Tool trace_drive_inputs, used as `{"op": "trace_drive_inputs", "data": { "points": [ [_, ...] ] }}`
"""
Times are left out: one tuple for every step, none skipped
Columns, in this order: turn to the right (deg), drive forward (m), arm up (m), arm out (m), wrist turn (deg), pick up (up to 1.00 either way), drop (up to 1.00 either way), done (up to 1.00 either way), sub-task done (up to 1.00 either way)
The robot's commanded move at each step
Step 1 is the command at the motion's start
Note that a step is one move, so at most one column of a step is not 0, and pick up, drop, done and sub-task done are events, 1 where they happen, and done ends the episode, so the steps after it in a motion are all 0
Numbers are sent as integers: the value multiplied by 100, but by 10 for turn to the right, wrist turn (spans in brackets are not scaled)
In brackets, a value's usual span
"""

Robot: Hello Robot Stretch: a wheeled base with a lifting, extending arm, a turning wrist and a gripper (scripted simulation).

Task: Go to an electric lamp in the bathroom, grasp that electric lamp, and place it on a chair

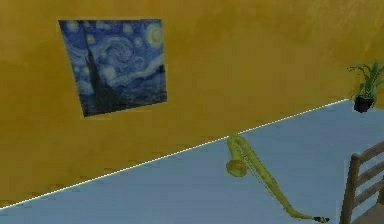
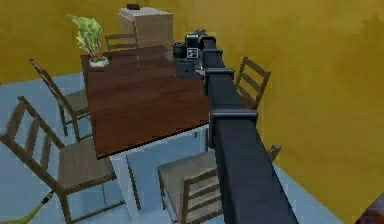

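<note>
- In the arm side view, the arm (image 2: 240, 150) rises from the bottom edge, right of centre, as a dark square bar.
- At lower centre you see the nearest chair (image 2: 195, 185) pushed up to the dark wooden table (image 2: 140, 100). A second chair (image 2: 45, 150) stands at lower left.
- Two more chairs flank the table farther up: the left chair (image 2: 55, 88) and the right chair (image 2: 252, 80).
- The gripper (image 2: 184, 62) sits over the table's far part, at upper centre. You cannot tell how its fingers stand, whether it holds anything, or whether the dark cluster there includes the lamp.
- A potted plant (image 2: 88, 35) stands on the table's far left corner, with a brown box (image 2: 147, 25) beyond it.
- In the forward view, a chair back (image 1: 365, 185) shows at lower right, and a saxophone (image 1: 255, 170) lies on the floor (image 1: 150, 195).
- A small plant (image 1: 366, 85) stands at the right edge, and a swirling night-sky painting (image 1: 122, 65) hangs on the orange wall (image 1: 260, 60).
</note>
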Motion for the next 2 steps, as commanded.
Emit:
{"op": "trace_drive_inputs", "data": {
  "points": [
    [0, 0, -32, 0, 0, 0, 0, 0, 0],
    [0, 0, -32, 0, 0, 0, 0, 0, 0]
  ]
}}
